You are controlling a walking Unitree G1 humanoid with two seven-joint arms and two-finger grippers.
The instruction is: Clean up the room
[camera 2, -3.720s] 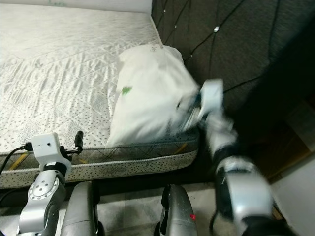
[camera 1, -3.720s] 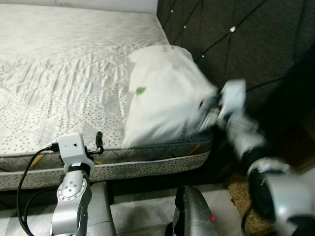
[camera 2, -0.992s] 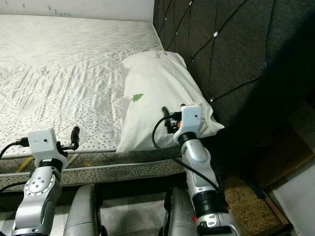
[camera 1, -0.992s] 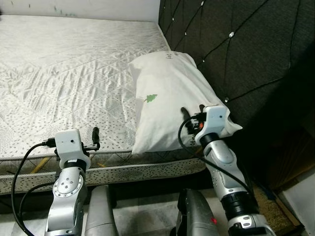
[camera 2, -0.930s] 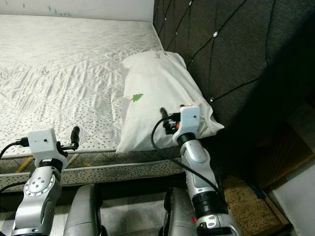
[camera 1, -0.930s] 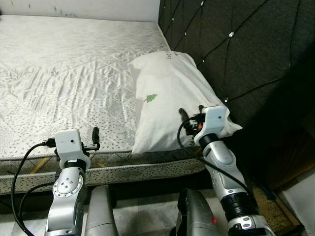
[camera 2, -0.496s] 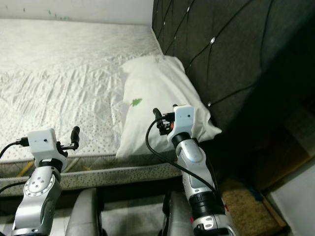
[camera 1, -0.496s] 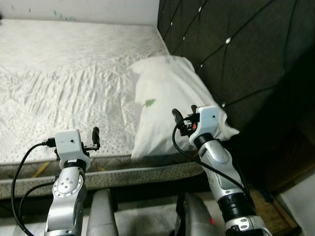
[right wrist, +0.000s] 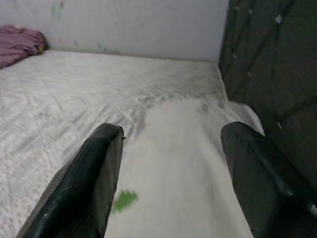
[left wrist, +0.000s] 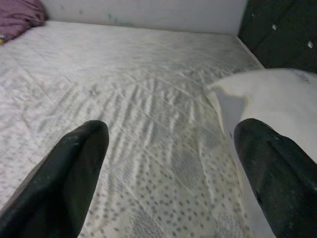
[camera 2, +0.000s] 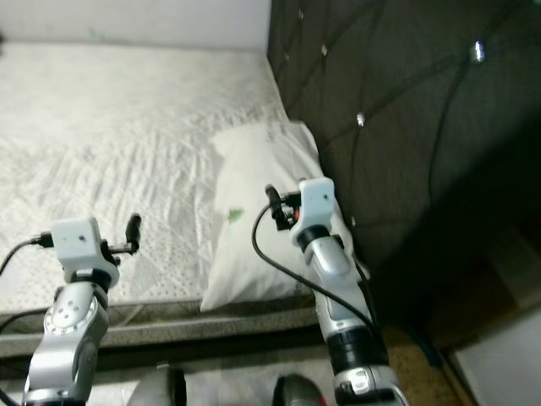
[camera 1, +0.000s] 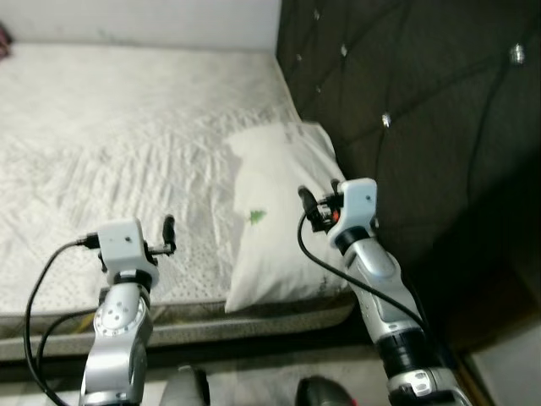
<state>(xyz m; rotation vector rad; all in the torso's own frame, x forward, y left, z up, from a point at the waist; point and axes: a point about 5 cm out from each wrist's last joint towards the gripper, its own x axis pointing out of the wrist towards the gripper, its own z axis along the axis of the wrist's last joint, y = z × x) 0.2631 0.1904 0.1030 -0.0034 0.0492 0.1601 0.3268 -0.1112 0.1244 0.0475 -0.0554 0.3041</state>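
Pillow, just one, lies on the bed at its right side against the dark headboard. I see my right end effector spread wide above it, my left end effector spread wide over mattress.

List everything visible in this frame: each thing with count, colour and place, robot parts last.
mattress: one, white quilted, bare, spanning the bed.
pillow: one, white with a small green mark, at the mattress's near corner against the headboard.
headboard: one, dark tufted with shiny studs, on the robot's right.
wall: pale, behind the bed.
purple cloth: one, bunched at the mattress's far corner.
left claw: black fingers open, over the mattress.
right claw: black fingers open, above the pillow.
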